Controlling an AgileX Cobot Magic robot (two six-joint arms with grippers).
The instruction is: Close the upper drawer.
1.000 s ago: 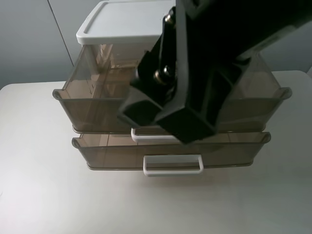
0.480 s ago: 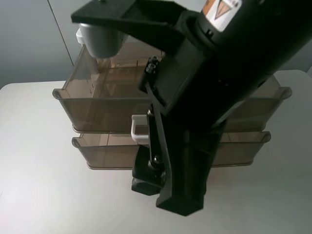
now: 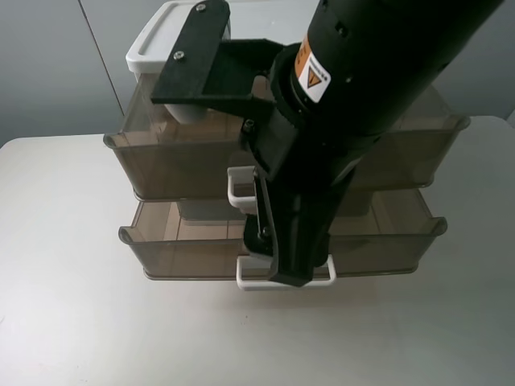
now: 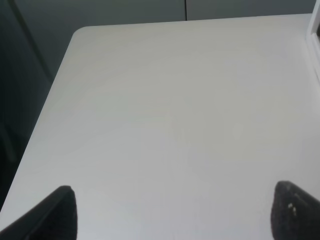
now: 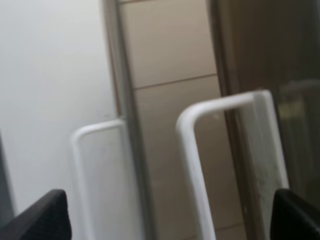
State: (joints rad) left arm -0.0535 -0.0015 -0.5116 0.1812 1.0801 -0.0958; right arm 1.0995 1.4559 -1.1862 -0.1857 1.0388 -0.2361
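Note:
The upper drawer [image 3: 165,165] is smoky see-through plastic under a white lid [image 3: 165,36], and it stands partly out. Its white loop handle [image 3: 238,193] peeks out beside my right arm. In the right wrist view this handle [image 5: 225,145] lies close up between my open fingertips [image 5: 47,215], and I cannot tell whether they touch it. My right gripper [image 3: 278,253] hangs in front of both drawer fronts, mostly hidden by its own arm. My left gripper [image 4: 172,217] is open and empty over bare table.
The lower drawer [image 3: 185,249] sticks out further than the upper one, and its white handle [image 3: 322,281] shows below my arm and in the right wrist view [image 5: 95,165]. The white table [image 3: 72,322] surrounds the unit. The unit's edge [image 4: 315,40] shows in the left wrist view.
My right arm has swung down in front of the drawers. The upper drawer has slid back into the unit, so the lower drawer's inside now shows in front of it.

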